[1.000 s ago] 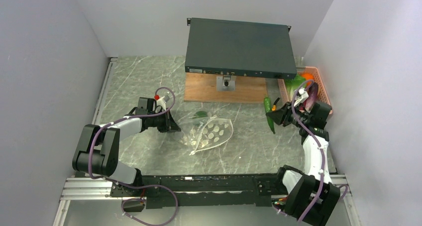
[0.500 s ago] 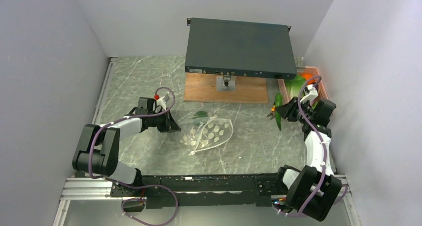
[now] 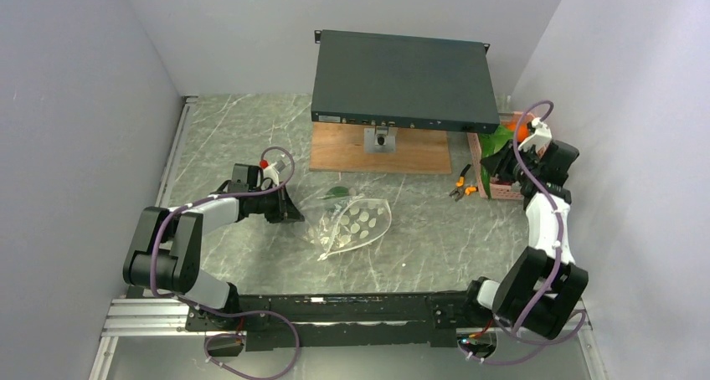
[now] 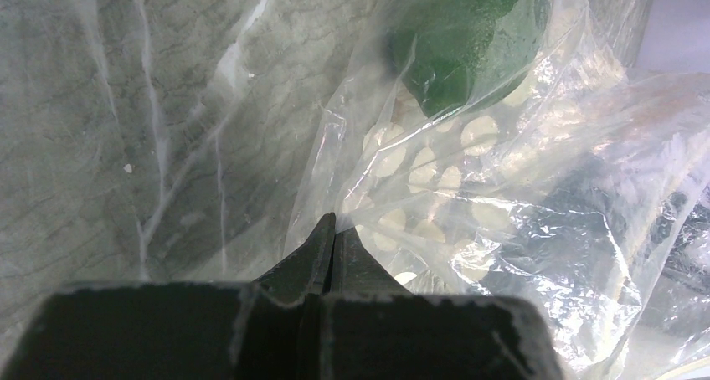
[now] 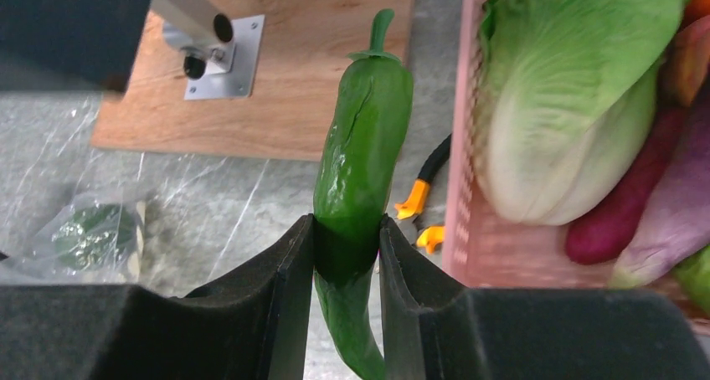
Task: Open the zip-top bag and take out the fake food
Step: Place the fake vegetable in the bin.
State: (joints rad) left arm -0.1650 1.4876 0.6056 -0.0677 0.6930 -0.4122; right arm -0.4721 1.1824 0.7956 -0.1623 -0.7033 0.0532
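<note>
Clear plastic, the zip-top bag lies on the bench with a round green piece inside, its edge pinched in the clenched left jaws. The right jaws grasp a green pepper just beside the pink basket.

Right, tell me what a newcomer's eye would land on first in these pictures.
The bright green pepper clamped in the right gripper, held just beside the pink basket with its big lettuce at the far right. Next, the left gripper pinching the edge of the crumpled zip-top bag in the middle, with a round green piece showing through the plastic.
</note>
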